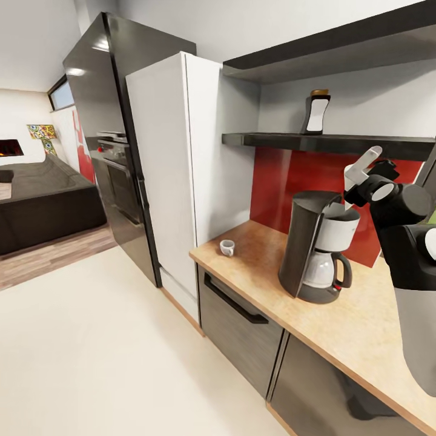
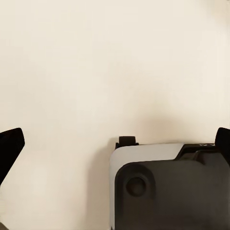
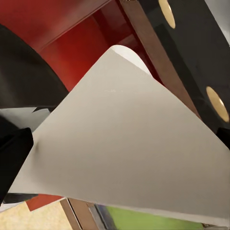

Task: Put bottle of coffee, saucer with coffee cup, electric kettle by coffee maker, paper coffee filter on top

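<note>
Two task things rest on the countertop (image 1: 363, 327), and the coffee maker (image 1: 315, 248) serves here as the landmark for the rest. Far to its left stand a black refrigerator (image 1: 100, 121) and a white cabinet (image 1: 175, 169). Nearer, still to its left on the wood surface and well apart from it, sits the small coffee cup (image 1: 227, 247), upright by the counter's front corner. Above the coffee maker, on the lower dark shelf (image 1: 327, 142), the bottle of coffee (image 1: 316, 112) stands upright against the wall. Just to the right of the coffee maker's top, the right gripper (image 1: 363, 181) pinches a paper coffee filter (image 1: 358, 172); the white sheet rises slantwise above the machine's open top, close beside it. From the right wrist camera the filter (image 3: 124, 143) spreads wide before the red backsplash (image 3: 57, 28), with a dark finger (image 3: 14, 158) at either side. The left gripper (image 2: 115, 143) hangs spread apart over pale floor, holding nothing.
</note>
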Motion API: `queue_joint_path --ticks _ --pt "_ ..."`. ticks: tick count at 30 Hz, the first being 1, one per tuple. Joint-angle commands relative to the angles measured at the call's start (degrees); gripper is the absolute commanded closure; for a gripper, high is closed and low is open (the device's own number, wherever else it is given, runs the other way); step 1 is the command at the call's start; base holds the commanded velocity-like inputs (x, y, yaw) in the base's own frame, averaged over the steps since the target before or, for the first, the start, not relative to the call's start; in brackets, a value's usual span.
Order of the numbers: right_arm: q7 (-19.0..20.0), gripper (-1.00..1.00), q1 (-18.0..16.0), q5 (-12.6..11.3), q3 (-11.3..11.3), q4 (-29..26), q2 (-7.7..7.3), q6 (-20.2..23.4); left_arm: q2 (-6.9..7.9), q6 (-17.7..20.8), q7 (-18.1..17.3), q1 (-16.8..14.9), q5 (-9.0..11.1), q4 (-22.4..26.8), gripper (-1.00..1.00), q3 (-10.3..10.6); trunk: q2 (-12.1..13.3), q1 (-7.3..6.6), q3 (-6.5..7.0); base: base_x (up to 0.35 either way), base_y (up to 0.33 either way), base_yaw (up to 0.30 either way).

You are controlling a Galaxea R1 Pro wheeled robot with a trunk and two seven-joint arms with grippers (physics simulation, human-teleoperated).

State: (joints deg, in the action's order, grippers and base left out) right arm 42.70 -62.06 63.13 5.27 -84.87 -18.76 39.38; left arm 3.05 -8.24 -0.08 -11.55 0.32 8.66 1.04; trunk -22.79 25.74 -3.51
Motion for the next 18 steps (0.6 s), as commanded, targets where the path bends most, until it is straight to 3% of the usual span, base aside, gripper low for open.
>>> queue_joint_path --ticks 1,18 --pt "0.54 1.0 -0.08 0.63 0.15 -0.02 -0.05 0.17 0.02 -0.2 -0.01 -0.05 0.03 -0.05 -1.0 0.09 -0.13 0.05 -0.13 0.124 0.0 0.0" --pt "0.45 1.0 0.01 0.84 0.44 0.54 0.28 0.26 -0.07 -0.53 -0.01 0.28 0.01 -0.38 -1.0 0.01 -0.13 0.05 -0.13 0.032 0.0 0.0"
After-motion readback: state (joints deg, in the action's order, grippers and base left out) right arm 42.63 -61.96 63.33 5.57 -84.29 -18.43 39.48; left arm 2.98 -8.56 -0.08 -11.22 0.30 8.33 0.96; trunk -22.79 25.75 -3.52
